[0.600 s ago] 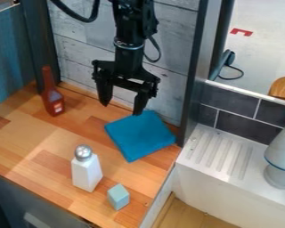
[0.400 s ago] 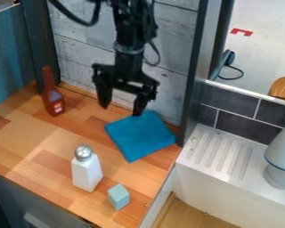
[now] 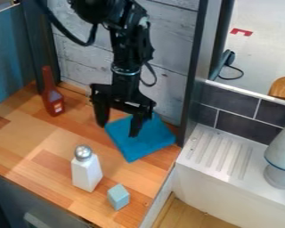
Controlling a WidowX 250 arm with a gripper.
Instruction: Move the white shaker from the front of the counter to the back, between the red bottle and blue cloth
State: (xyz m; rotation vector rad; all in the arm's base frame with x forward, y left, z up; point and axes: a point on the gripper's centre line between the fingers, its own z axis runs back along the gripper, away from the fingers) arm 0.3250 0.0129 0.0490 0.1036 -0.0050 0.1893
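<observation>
Blue cloth point(image 3: 149, 144) is laid flat at 3 o'clock on the table point(image 3: 52, 140), so fully supported. Hand point(image 3: 118, 126) is held open above its 10 o'clock edge, nothing gripped. White shaker point(image 3: 85, 173) is stood upright on its base at 6.

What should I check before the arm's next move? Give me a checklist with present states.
1. Tool open: ok, fingers apart.
2. Tool empty: ok, nothing between the fingers.
3. Tool clear of the cloth: cannot tell, one finger overlaps it in this view.
4. Shaker upright: ok.
5. Bottle upright: ok.
6. Block apart from the shaker: ok, a gap shows.
</observation>
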